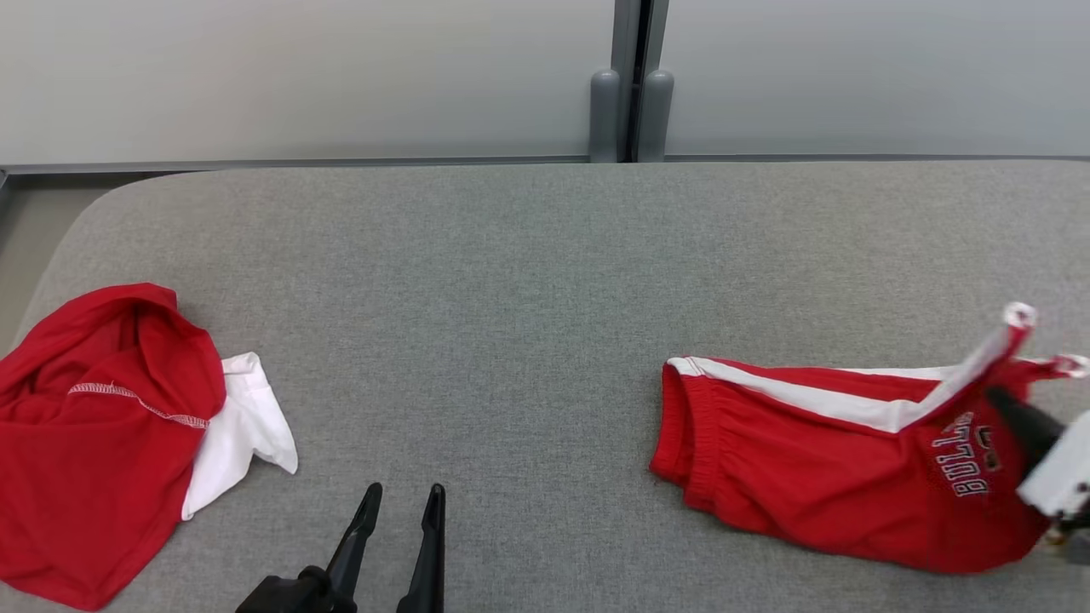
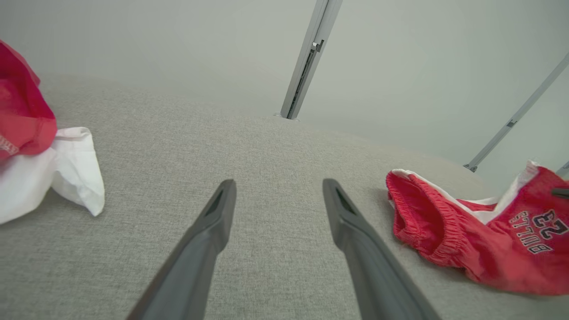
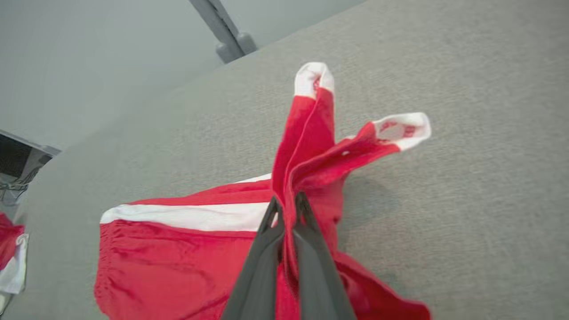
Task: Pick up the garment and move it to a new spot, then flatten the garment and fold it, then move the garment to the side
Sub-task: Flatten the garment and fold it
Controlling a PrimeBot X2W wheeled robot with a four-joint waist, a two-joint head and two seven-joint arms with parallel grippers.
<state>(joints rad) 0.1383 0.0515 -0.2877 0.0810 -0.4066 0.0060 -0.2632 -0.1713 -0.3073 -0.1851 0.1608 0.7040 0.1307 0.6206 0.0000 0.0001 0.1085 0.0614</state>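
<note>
Shorts (image 1: 792,460), red with a white side stripe, lie near the table's (image 1: 511,281) right edge with the leg hems lifted.
My right gripper (image 3: 286,202) is pinched closed on that raised fabric. My left gripper (image 1: 402,498) hovers spread apart by the front edge. A red top (image 1: 94,426) over a white cloth (image 1: 247,426) sits at the left edge.

Garment (image 1: 809,477): red, with a white side stripe, white hem trim, and lettering that appears dark with a white outline.
Second garment (image 1: 94,443): red, with a line of white stitching and an adjoining white section (image 1: 243,426).
Table surface (image 1: 511,298): grey, fine woven texture.
Left gripper (image 1: 404,488): black.
</note>
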